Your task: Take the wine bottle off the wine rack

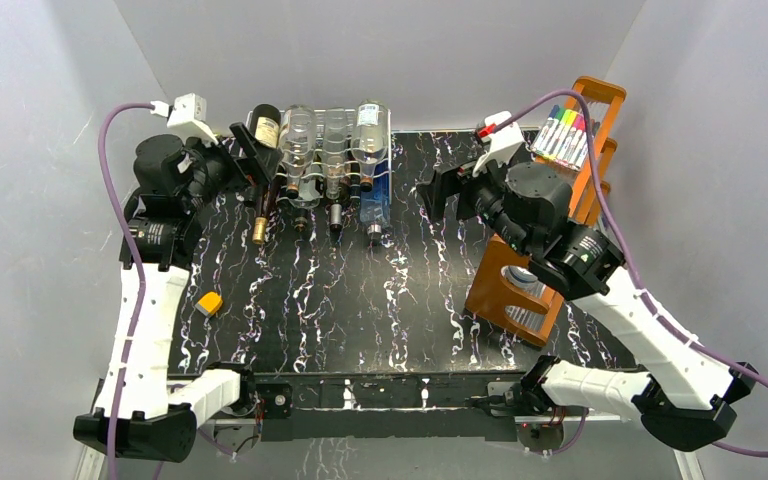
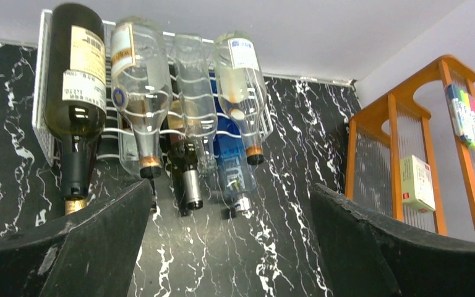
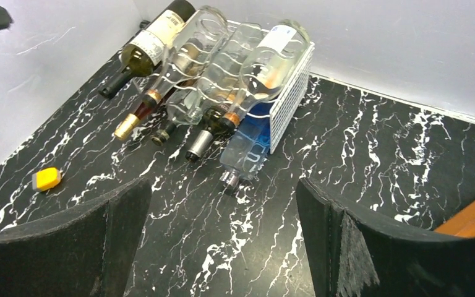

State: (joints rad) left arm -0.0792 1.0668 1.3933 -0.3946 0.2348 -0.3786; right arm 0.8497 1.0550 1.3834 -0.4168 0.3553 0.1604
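left end effector (image 2: 232,189) released, near wine bottle (image 2: 74,93) at wine rack (image 3: 290,93) left edge | right end effector (image 3: 222,185) released, well apart from rack right edge, table (image 1: 360,310) between

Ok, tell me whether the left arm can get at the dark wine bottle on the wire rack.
Probably yes. The left end effector stands open before the wine rack, nothing lying between it and the dark wine bottle, whose neck juts free at the rack's left end. It must shift left.

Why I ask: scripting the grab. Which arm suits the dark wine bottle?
Left, likely: left gripper sits open beside the wine bottle at the rack's left end; right gripper is past the other end.
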